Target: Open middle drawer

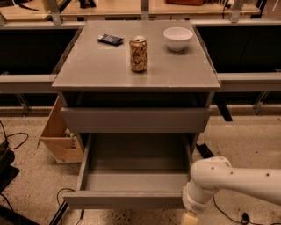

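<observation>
Speckled floor (248,143) all round, and you've got a grey metal cabinet (101,66) with a tan drinks can (138,53), a white bowl (178,38) and a dark flat packet (110,39) on top. Your wide matte-grey middle drawer (131,200) is pulled well out under the taller grey top drawer (134,120). The gripper (189,218) on the white arm (237,178) is at the drawer front's right end, at the bottom edge of the view. You can't tell its grip state.

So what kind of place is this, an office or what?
Probably a lab or workshop: workbenches behind, loose cables on the speckled floor, a cardboard box beside the cabinet. The gripper sits at the open middle drawer's front corner.
</observation>
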Robot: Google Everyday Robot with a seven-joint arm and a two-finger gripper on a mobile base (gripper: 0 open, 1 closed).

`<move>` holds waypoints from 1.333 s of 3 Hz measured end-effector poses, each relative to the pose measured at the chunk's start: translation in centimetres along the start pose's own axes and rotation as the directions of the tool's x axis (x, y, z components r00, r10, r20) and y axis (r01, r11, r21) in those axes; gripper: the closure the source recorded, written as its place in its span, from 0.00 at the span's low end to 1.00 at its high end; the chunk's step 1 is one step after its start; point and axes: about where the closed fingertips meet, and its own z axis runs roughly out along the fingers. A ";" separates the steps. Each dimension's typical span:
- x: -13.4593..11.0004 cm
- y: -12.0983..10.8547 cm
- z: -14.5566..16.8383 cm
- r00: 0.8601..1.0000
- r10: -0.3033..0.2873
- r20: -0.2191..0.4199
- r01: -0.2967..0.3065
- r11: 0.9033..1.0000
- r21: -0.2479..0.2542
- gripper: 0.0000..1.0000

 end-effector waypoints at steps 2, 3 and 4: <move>-0.2 6.9 0.8 0.998 -0.039 -0.049 0.033 0.992 -0.118 0.63; 0.1 7.6 1.0 0.998 -0.040 -0.054 0.033 0.990 -0.137 0.94; 1.4 11.1 1.4 0.996 -0.047 -0.078 0.029 0.974 -0.227 0.96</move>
